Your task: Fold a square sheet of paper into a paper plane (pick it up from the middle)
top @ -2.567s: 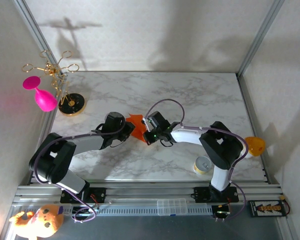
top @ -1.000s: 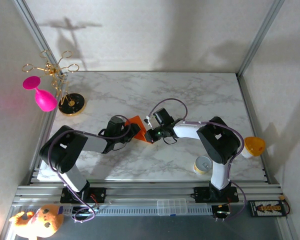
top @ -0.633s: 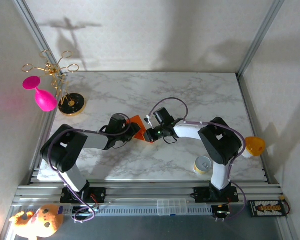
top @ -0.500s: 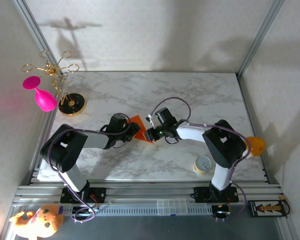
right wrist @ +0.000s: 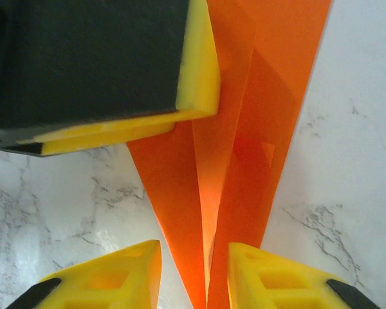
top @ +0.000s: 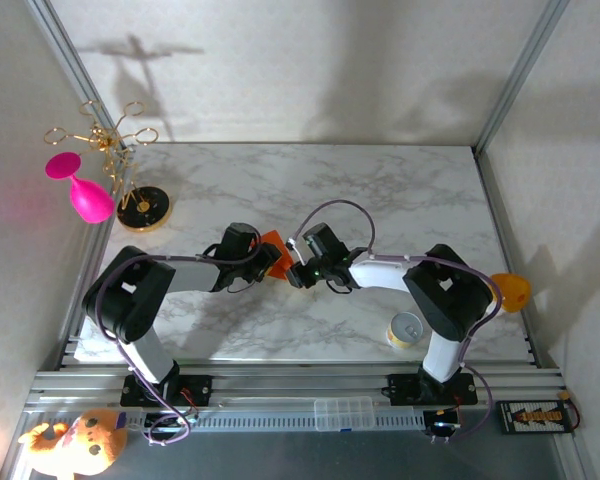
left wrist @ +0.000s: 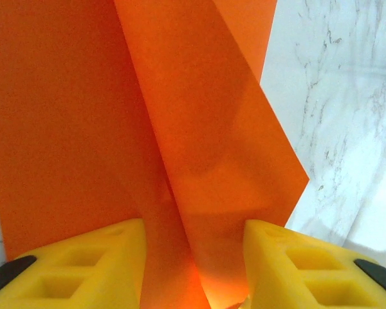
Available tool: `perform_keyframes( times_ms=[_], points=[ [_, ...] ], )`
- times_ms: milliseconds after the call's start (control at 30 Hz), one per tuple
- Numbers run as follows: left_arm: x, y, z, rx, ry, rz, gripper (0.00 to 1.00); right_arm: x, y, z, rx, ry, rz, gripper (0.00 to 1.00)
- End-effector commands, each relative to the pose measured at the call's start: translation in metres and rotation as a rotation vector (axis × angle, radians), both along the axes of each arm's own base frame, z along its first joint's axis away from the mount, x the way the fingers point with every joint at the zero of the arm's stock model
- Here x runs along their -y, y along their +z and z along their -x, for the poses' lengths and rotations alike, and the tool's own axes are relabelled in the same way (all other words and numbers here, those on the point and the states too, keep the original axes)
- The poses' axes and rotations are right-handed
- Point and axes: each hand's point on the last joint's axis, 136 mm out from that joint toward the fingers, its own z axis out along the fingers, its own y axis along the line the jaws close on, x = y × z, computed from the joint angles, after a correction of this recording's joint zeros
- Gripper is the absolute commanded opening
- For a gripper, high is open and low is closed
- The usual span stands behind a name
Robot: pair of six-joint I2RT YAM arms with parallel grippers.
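Note:
The orange paper plane (top: pixel 275 243) lies on the marble table (top: pixel 380 190) between both grippers, folded into a narrow dart with a raised centre crease. My left gripper (top: pixel 268 262) straddles its wide end. In the left wrist view the paper plane (left wrist: pixel 199 129) runs between the yellow fingers (left wrist: pixel 83 264), whose jaws stand apart around the paper. My right gripper (top: pixel 295 272) faces it from the right. In the right wrist view the right gripper (right wrist: pixel 194 270) is open around the narrow end of the paper plane (right wrist: pixel 244 129), and the left gripper's pad (right wrist: pixel 196 71) rests on one wing.
A pink goblet (top: pixel 80 190) hangs beside a gold stand (top: pixel 140 205) at the far left. A small yellow can (top: pixel 407 330) stands near the right arm's base, and an orange-yellow cup (top: pixel 510 290) sits at the right edge. A plush toy (top: pixel 75 445) lies below the table.
My right gripper has opened from shut and let go of the plane's narrow end. Both wrists have shifted slightly, and the plane has stayed on the table between them.

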Motion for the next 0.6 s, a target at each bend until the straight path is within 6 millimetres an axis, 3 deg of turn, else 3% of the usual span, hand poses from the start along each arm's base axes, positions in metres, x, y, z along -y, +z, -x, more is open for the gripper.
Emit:
perform_keyframes(
  times_ms=[0,367,567],
  points=[
    [-0.027,-0.063,0.036,-0.204,0.028,-0.158,0.43,-0.002,-0.006,-0.003,0.014,0.007,0.022,0.32],
    [-0.03,-0.069,0.041,-0.236,0.035,-0.174,0.4,0.0,-0.014,-0.003,0.005,0.007,0.032,0.18],
    [-0.03,-0.064,0.039,-0.226,0.031,-0.18,0.4,0.005,-0.016,-0.008,0.013,-0.019,0.048,0.18]
  ],
)
